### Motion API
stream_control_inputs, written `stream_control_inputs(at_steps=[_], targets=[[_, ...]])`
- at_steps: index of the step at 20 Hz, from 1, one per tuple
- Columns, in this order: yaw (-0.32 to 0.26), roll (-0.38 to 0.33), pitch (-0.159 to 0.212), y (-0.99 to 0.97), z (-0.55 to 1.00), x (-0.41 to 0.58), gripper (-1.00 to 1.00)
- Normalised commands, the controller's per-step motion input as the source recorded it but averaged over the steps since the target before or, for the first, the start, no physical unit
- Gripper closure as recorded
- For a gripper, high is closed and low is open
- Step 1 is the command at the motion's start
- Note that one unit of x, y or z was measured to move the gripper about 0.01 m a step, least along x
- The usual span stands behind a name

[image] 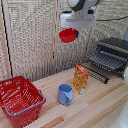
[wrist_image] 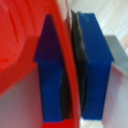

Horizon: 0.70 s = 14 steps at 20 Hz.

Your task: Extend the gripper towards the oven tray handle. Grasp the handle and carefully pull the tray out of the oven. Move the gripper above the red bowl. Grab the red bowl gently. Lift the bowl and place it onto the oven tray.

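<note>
High above the bench (image: pixel 95 107), the tool (image: pixel 75 28) pinches the rim of the red bowl (image: pixel 68 35). The tray (image: pixel 106 60) sticks out of the oven (image: pixel 116 47), well apart from the bowl.

the exterior view faces the table (image: pixel 95 107) from afar; the wrist view hugs the pincer (wrist_image: pixel 70 65) and red bowl (wrist_image: pixel 22 40), which both views show.
</note>
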Motion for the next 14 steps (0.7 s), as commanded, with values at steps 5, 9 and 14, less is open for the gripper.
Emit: stream_control_inputs(at_steps=[5,9,14], targets=[[-0.070,0.027,0.045,-0.95,0.07,-0.129,1.00],[-0.088,0.011,0.012,-0.93,0.00,-0.092,1.00],[-0.062,0.029,0.000,-0.97,-0.04,-0.013,1.00]])
